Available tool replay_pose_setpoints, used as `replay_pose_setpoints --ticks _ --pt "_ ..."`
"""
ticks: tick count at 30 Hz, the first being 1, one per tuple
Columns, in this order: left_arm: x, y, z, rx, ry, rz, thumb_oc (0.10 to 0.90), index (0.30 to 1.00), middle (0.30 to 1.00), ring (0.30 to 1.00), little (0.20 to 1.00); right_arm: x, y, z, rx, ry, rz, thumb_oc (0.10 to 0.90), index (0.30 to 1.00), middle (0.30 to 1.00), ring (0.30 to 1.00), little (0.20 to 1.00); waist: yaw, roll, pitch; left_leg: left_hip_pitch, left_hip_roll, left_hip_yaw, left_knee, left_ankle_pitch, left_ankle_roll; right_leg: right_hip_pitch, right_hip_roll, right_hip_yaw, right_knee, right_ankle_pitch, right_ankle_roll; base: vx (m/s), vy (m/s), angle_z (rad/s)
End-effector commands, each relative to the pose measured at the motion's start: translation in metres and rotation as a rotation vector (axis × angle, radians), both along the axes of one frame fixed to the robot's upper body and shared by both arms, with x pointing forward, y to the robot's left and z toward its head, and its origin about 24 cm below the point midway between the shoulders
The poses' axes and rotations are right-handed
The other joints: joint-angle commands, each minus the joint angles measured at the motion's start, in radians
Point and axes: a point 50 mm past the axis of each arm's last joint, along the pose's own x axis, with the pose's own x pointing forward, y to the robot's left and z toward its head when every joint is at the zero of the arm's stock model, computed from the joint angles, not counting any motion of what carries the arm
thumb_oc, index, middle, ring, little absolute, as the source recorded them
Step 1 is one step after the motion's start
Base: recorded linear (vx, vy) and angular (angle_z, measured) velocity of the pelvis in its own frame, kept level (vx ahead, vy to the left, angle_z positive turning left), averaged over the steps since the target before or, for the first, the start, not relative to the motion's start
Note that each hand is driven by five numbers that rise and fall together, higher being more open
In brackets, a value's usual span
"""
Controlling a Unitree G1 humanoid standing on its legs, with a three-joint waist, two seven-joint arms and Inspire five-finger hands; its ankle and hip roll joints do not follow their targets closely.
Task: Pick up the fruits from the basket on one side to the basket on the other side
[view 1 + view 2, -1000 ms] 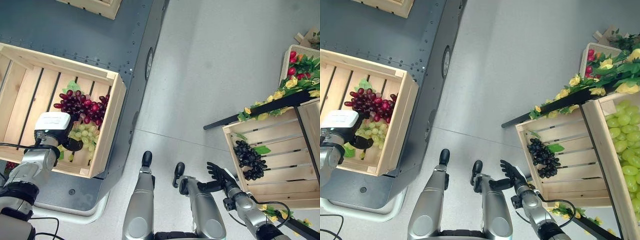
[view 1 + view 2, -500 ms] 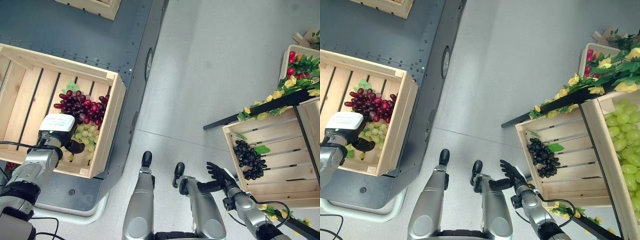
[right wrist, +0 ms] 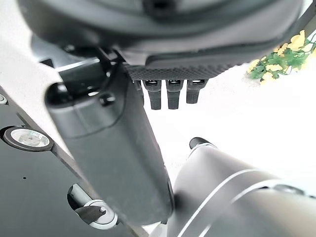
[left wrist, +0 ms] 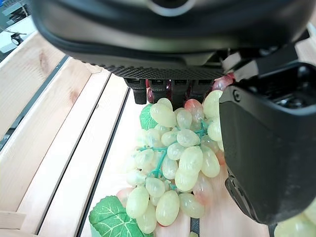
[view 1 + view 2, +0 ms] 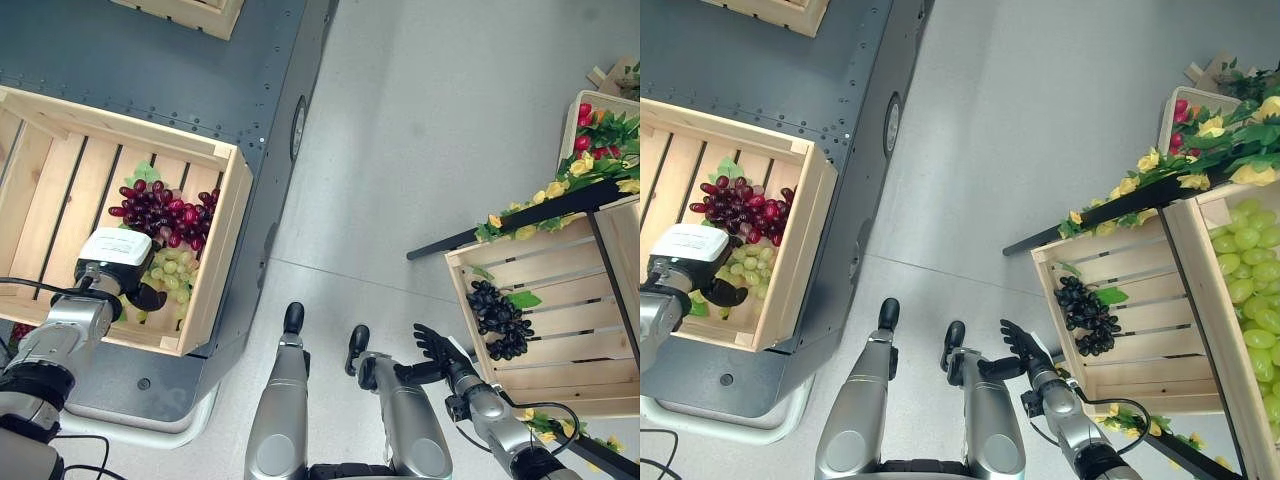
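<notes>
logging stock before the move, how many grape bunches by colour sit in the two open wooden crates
Dark red grape bunch: 1, in the left slatted wooden crate
Pale green grape bunch: 1, same crate, under the left robot hand
Black grape bunch: 1, in the right slatted wooden crate
Total: 3

The left hand (image 4: pixel 266 148) hangs with straight fingers over green grapes (image 4: pixel 173 173) on the crate's wooden slats (image 4: pixel 64 148).
</notes>
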Motion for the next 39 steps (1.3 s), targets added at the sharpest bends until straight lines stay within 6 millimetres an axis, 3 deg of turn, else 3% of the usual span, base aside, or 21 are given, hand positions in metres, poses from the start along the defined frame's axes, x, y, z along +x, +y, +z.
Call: replay_pose_setpoints --ticks 1,3,16,17,19,20,21,31,39 --pt "-0.010 0.021 0.000 0.093 0.044 0.105 0.800 0.900 0.900 0.900 0.900 -0.008 -0.018 0.001 -0.032 -0.016 -0.049 0.800 0.900 0.900 0.900 0.900 -0.004 0.016 -0.011 -0.033 -0.058 0.106 0.049 -0.067 0.046 0.075 0.043 -0.043 -0.075 0.035 -0.008 0.00 0.000 0.00" --pt "-0.010 0.020 -0.009 0.114 0.069 0.128 0.800 0.900 0.900 0.900 0.900 -0.005 -0.015 0.002 -0.036 -0.018 -0.039 0.800 0.900 0.900 0.900 0.900 -0.007 0.012 -0.011 -0.032 -0.057 0.104 0.046 -0.064 0.045 0.075 0.046 -0.040 -0.079 0.037 -0.008 0.00 0.000 0.00" --pt "-0.011 0.029 -0.019 0.258 0.027 0.316 0.800 0.900 0.900 0.900 0.900 0.004 -0.005 0.005 -0.019 -0.038 -0.022 0.800 0.900 0.900 0.900 0.900 -0.013 -0.015 -0.011 -0.032 -0.050 0.095 0.033 -0.057 0.044 0.068 0.052 -0.034 -0.083 0.042 -0.008 0.00 0.000 0.00" --pt "-0.010 0.029 -0.021 0.271 0.029 0.330 0.753 0.829 0.829 0.829 0.829 0.005 -0.003 0.006 -0.020 -0.041 -0.021 0.800 0.900 0.900 0.900 0.900 -0.014 -0.016 -0.011 -0.030 -0.050 0.093 0.031 -0.058 0.044 0.068 0.053 -0.033 -0.082 0.042 -0.007 0.00 0.000 0.00" --pt "-0.011 0.028 -0.024 0.281 0.038 0.354 0.573 0.559 0.559 0.559 0.559 0.007 -0.002 0.007 -0.019 -0.043 -0.019 0.800 0.900 0.900 0.900 0.900 -0.015 -0.020 -0.011 -0.029 -0.051 0.092 0.030 -0.058 0.045 0.067 0.053 -0.031 -0.083 0.043 -0.006 0.00 0.000 0.00" --pt "-0.012 0.028 -0.026 0.285 0.039 0.362 0.450 0.375 0.375 0.375 0.375 0.008 -0.002 0.007 -0.021 -0.045 -0.015 0.800 0.900 0.900 0.900 0.900 -0.015 -0.021 -0.011 -0.027 -0.051 0.091 0.027 -0.057 0.046 0.067 0.053 -0.031 -0.084 0.044 -0.006 0.00 0.000 0.00" --pt "-0.012 0.028 -0.029 0.277 0.027 0.369 0.400 0.300 0.300 0.300 0.300 0.009 -0.002 0.007 -0.024 -0.045 -0.011 0.800 0.900 0.900 0.900 0.900 -0.016 -0.023 -0.011 -0.025 -0.052 0.091 0.025 -0.057 0.046 0.067 0.053 -0.029 -0.086 0.045 -0.007 0.00 0.000 0.00" --pt "-0.011 0.021 -0.040 0.239 0.014 0.380 0.400 0.300 0.300 0.300 0.300 0.013 -0.001 0.011 -0.036 -0.059 -0.009 0.800 0.900 0.900 0.900 0.900 -0.022 -0.024 -0.011 -0.007 -0.056 0.087 0.014 -0.056 0.048 0.066 0.051 -0.024 -0.078 0.043 -0.006 0.00 0.000 0.00" --pt "-0.022 0.032 -0.038 0.209 -0.034 0.419 0.400 0.300 0.300 0.300 0.300 0.015 -0.009 0.015 -0.066 -0.067 -0.017 0.800 0.900 0.900 0.900 0.900 -0.017 -0.004 -0.011 0.023 -0.061 0.086 -0.004 -0.052 0.046 0.085 0.045 -0.027 -0.083 0.037 -0.009 0.00 0.000 0.00"
